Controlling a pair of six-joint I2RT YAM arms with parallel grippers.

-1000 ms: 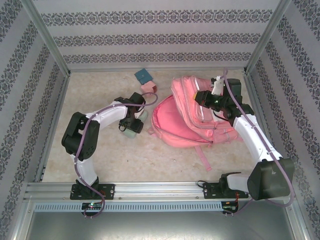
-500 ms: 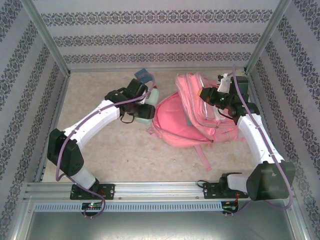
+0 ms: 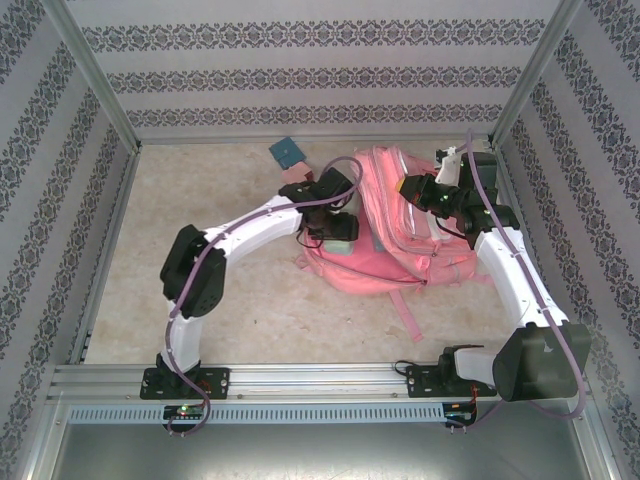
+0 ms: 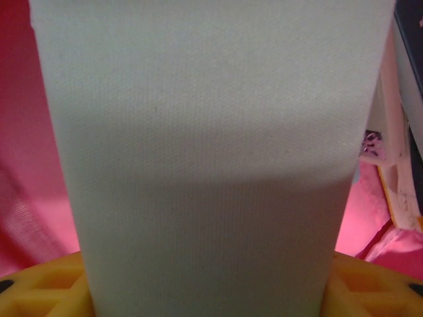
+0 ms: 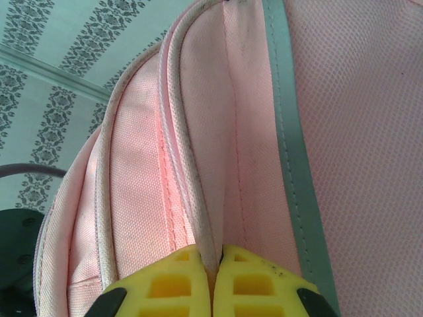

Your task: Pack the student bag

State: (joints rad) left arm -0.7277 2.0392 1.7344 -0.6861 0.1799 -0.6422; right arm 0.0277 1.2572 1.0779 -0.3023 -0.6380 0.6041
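Student bag (image 3: pixel 395 260) lies right of centre on the table (image 3: pixel 260 320), flap open. Right gripper (image 5: pixel 216 261) pinches its piped seam, fully closed. Left gripper (image 3: pixel 337 230) clasps what looks like a pale green pouch (image 4: pixel 211 158) over the opening.

On the table (image 3: pixel 150 260), the student bag (image 3: pixel 420 240) lies right of centre, a pouch (image 3: pixel 339 229) over it, two blocks (image 3: pixel 287 153) behind-left.

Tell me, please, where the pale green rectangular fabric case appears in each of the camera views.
Top external: the pale green rectangular fabric case sits at centre, in the left gripper, over the large pink fabric backpack.
Left wrist: it spans the middle, between yellow fingers.
Right wrist: here look for backpack panels, pinched by the right gripper.
Shared landmark: the pink backpack.
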